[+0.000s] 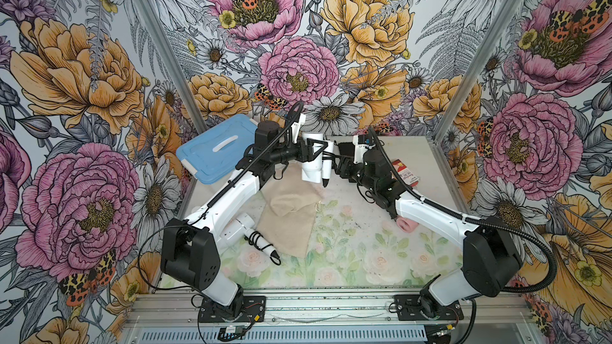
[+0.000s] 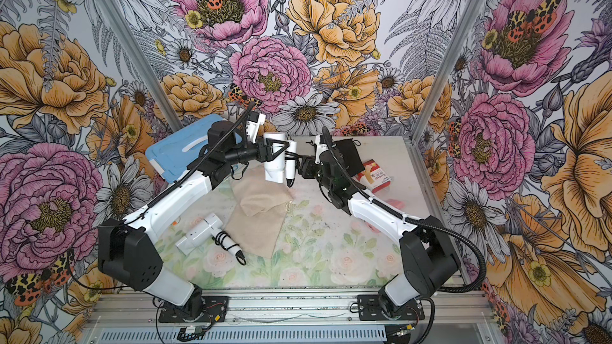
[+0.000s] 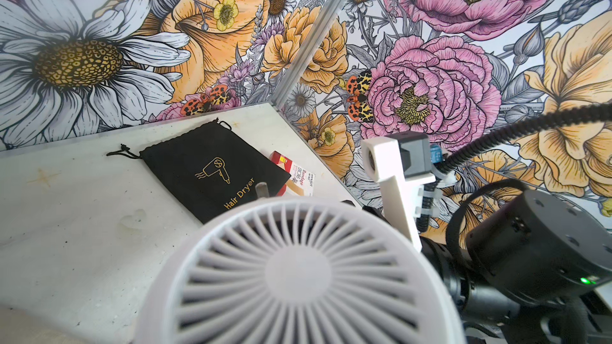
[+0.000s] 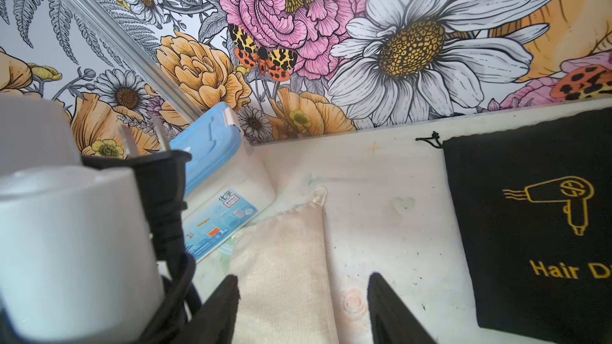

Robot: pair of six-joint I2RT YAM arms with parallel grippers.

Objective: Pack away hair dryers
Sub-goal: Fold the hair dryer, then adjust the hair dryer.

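A white hair dryer [image 1: 309, 172] was clamped by the left gripper [image 1: 318, 155] above the beige pouch [image 1: 288, 216], seemingly for bagging, while the right gripper [image 4: 303, 292] was spread wide, empty.

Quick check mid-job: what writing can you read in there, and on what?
"Hair Dryer", in gold, on the black pouch.
"Bandage", on the red and white box; its smaller print is too small to read.
Label on the blue-lidded container: too blurred to read.
Beige pouch: no print shows.
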